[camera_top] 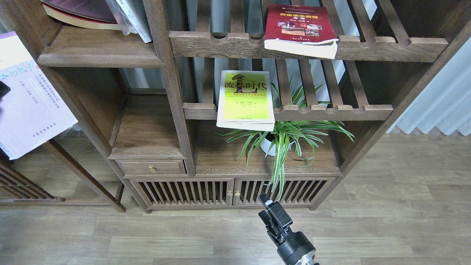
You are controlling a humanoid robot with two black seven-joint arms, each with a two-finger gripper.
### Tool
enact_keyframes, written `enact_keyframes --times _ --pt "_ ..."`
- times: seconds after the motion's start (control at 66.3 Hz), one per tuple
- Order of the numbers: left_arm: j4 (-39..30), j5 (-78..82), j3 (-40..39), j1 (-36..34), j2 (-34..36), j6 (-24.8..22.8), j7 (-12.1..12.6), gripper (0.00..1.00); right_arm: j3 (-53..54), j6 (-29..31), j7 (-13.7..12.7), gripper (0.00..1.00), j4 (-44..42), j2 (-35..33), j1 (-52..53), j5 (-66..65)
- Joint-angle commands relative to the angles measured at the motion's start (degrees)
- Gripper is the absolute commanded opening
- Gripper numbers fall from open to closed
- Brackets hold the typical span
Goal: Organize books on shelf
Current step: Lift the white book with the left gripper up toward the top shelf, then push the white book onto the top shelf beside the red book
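Note:
The white book with the lavender top band (29, 103) hangs in the air at the left edge, partly cut off. Only a dark tip of my left gripper (2, 90) shows on its cover, gripping it. The yellow-green book (245, 99) lies on the middle slatted rack, overhanging the front rail. On the top slatted rack lies the dark red book (298, 29). The solid shelf (99, 57) is at the upper left, right of the held book. My right gripper (270, 211) hovers well above the floor, fingers dark and indistinct.
A large maroon book (79, 13) and a plastic-wrapped white book (132, 18) rest on the solid shelf. A spider plant in a white pot (279, 138) stands below the yellow-green book. The cabinet (232, 191) has a drawer and slatted doors at floor level.

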Motion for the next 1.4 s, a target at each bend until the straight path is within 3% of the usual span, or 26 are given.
enact_keyframes --times 0.0,0.241,0.77,0.966,1.222,1.388 --pt "0.11 0.16 2.06 -3.57 1.64 0.0 0.38 0.05 0.02 0.0 -0.01 0.98 0.0 0.17 -0.04 0.0" --pt "0.81 2.27 5.31 -11.75 1.99 0.0 2.32 0.05 0.11 0.0 -0.01 0.98 0.0 0.7 -0.13 0.0" --pt "8.37 10.97 11.73 -26.16 1.2 0.0 2.14 0.05 0.46 0.0 -0.01 0.98 0.0 0.78 -0.04 0.0" --pt "10.75 17.21 13.22 -30.82 -2.66 0.0 1.61 0.05 0.55 0.0 -0.01 0.98 0.0 0.78 -0.04 0.0" --pt "14.7 23.71 12.26 -37.24 -9.96 0.0 -0.84 0.05 0.55 0.0 -0.01 0.98 0.0 0.78 -0.04 0.09" --pt "16.37 26.96 12.26 -39.44 -11.46 0.0 -5.32 0.05 0.55 0.0 -0.01 0.98 0.0 0.78 -0.04 0.09"
